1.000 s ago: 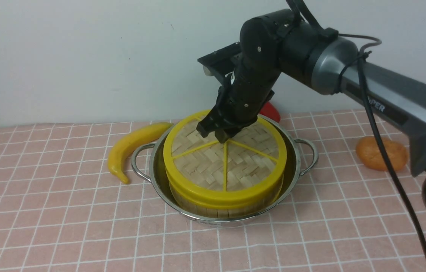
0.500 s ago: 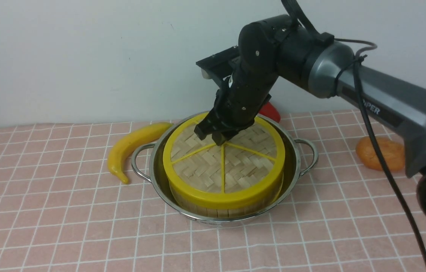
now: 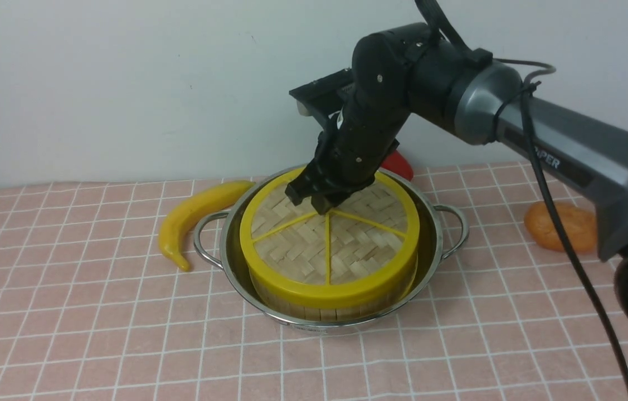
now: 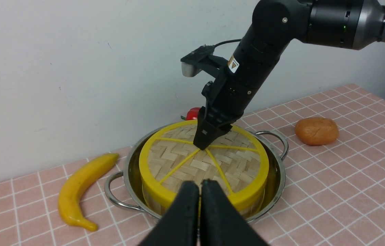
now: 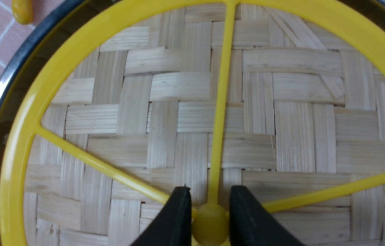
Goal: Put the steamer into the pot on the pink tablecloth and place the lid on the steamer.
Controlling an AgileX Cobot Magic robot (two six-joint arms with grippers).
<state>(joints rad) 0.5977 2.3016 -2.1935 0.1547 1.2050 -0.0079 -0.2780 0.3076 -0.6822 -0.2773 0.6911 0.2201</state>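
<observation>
The pot stands on the pink tablecloth with the steamer inside it. The lid lies flat on the steamer and hides its contents. My right gripper reaches down onto the lid's centre. In the right wrist view its fingers stand on both sides of the yellow hub, pressed against it as far as I can see. My left gripper is shut on nothing, hovering high on the near side of the pot, well back from it.
A yellow banana lies just left of the pot's left handle. An orange bun-like object sits on the cloth to the right. A red object peeks out behind the pot. A white wall closes the back.
The right arm has sunk slightly and shifted a little left, and the lid has settled level on the steamer. The left arm has not moved.
</observation>
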